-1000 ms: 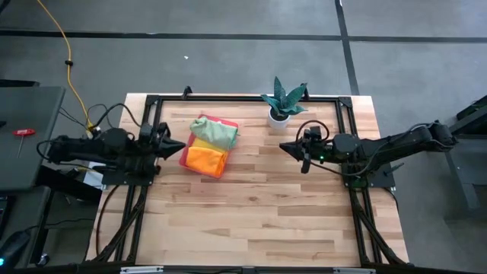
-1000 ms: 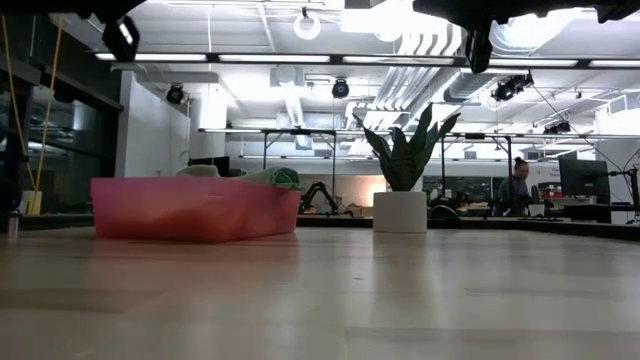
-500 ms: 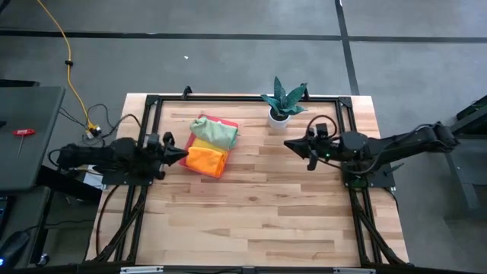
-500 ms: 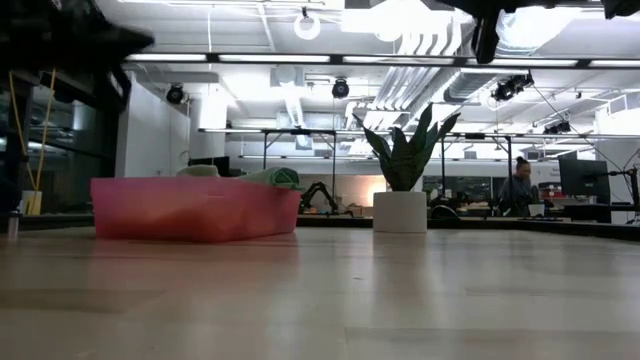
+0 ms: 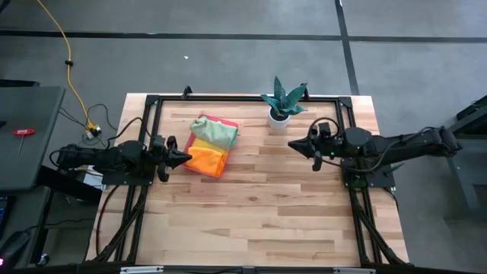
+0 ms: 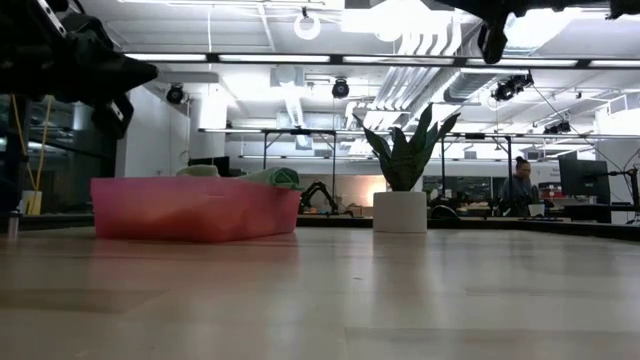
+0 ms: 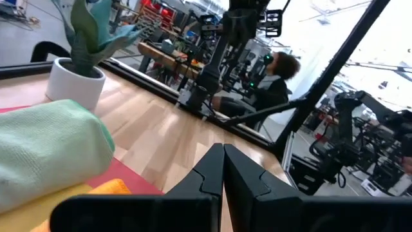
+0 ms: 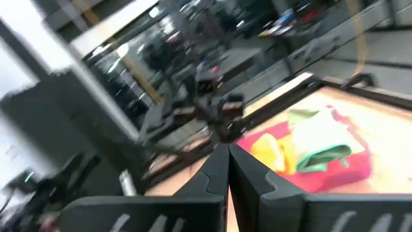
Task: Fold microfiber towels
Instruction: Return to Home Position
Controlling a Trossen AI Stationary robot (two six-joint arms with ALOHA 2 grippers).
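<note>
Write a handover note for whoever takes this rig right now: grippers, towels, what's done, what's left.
Left gripper: shut, empty, beside the pink tray.
Right gripper: shut, empty, near the potted plant.
Towels: pale green towel, yellow towel and orange towel show folded in the tray; any others are hidden.
Done: no towel lies loose on the table.
Left: probably only parking both arms.

soft napped microfiber towels (image 5: pixel 215 131) in a glossy plastic tray (image 6: pixel 190 210) — smooth wood table (image 5: pixel 266 205).
</note>
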